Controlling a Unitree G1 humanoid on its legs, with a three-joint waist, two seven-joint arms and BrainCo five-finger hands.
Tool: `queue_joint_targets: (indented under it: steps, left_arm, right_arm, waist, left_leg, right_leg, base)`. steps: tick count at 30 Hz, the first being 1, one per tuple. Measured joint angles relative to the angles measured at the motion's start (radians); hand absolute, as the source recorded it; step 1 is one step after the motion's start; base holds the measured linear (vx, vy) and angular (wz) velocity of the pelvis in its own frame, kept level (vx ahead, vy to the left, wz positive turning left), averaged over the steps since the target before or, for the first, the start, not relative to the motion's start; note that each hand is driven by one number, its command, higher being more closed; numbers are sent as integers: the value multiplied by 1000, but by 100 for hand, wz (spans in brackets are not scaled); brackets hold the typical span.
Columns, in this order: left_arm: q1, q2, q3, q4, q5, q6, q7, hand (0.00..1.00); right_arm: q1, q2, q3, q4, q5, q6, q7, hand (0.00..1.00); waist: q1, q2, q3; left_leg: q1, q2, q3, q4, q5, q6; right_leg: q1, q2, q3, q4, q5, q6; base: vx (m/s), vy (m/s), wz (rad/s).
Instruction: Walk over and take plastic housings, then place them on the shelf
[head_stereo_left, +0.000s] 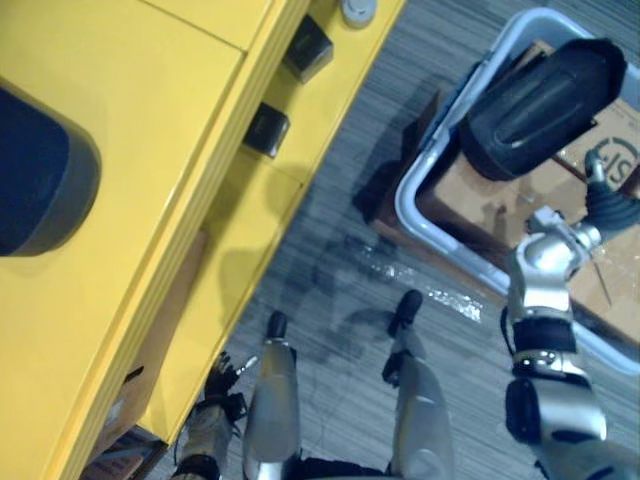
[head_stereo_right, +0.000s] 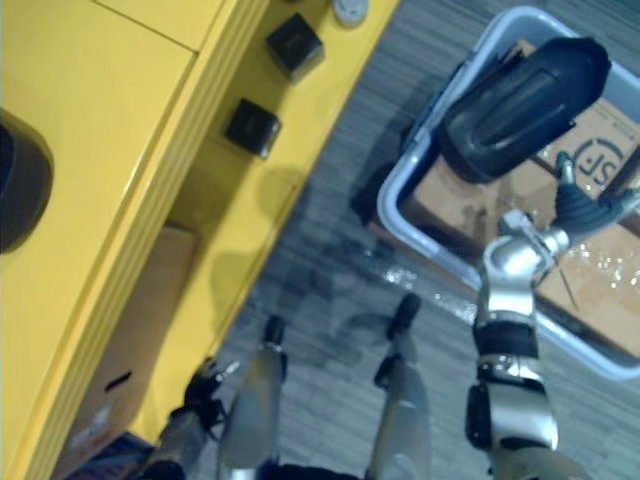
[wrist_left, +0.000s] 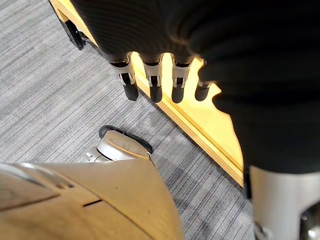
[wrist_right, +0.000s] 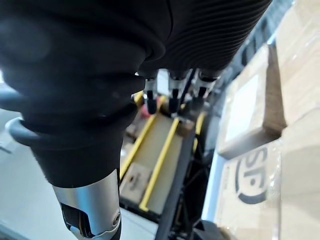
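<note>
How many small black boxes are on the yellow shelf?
2: one small black box farther along the yellow shelf, the other nearer the robot. More may be hidden.

You have black housings lying on the yellow shelf.
Your right hand hangs over the grey bin of cardboard boxes.

Site: storeroom or workshop | Signs: yellow shelving, grey tote of cardboard boxes, carpet floor
</note>
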Motion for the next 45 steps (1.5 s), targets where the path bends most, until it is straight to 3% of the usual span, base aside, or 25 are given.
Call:
queue_joint_targets:
  steps: [8, 17, 22, 27, 30, 37, 43, 45]
  left_arm:
    - [0, -1, 0, -2, -5, 6, -6, 0]
    - [-1, -9, 0, 6, -35, 6, -39, 0]
    - [0, -17, 0, 11, -40, 5, -41, 0]
    - [0, -31, -3, 14, -42, -2, -44, 0]
    - [-1, -32, -8, 14, -42, -2, -61, 0]
    - [-13, -41, -9, 14, -45, -2, -73, 0]
    - [-21, -51, -29, 14, -74, -1, -80, 0]
    - [-21, -50, -32, 14, -80, -2, -79, 0]
  right_arm:
    - [-2, 63, 4, 61, 217, -2, 145, 0]
    - [-77, 62, 5, 88, 275, -4, 183, 0]
    - [-111, 72, 7, 80, 186, -41, 100, 0]
    - [-110, 75, 5, -3, -8, -89, -102, 0]
    - [-110, 75, 4, -23, -41, -91, -159, 0]
    - [-110, 75, 3, 11, 5, -49, -154, 0]
    - [-120, 73, 4, 87, 74, 19, -101, 0]
    - [-135, 60, 4, 86, 109, 70, -97, 0]
  waist:
    - [6, 1, -2]
    - [5, 9, -23]
    - [11, 10, -45]
    - [6, 12, -82]
    - [5, 11, -89]
    - [5, 11, -89]
    - [6, 11, -89]
    - [6, 11, -89]
  left_leg:
    - [-13, 0, -1, 0, 6, 0]
    - [-48, -18, -15, -1, 30, 2]
    - [-54, -24, -17, 0, 40, 2]
    - [-54, -27, -16, 0, 41, 2]
    - [-53, -27, -16, 0, 41, 2]
    - [-54, -27, -16, -1, 41, 2]
    - [-55, -27, -17, -2, 41, 2]
    - [-57, -27, -17, -1, 41, 2]
  right_leg:
    - [-11, -2, -3, 1, 4, -4]
    - [-29, -30, -30, 20, 4, -4]
    - [-29, -38, -35, 27, 4, -5]
    - [-29, -41, -33, 27, 4, -4]
    - [-29, -42, -31, 27, 4, -4]
    - [-29, -42, -32, 26, 5, -4]
    - [-30, -42, -35, 24, 5, -4]
    - [-29, -41, -35, 18, 8, -3]
  base:
    - [-23, -3, 1]
    - [-18, 4, 11]
    - [-35, 2, 9]
    - [-7, 1, 0]
    - [0, 0, 0]
    - [0, 0, 0]
    - [0, 0, 0]
    - [0, 0, 0]
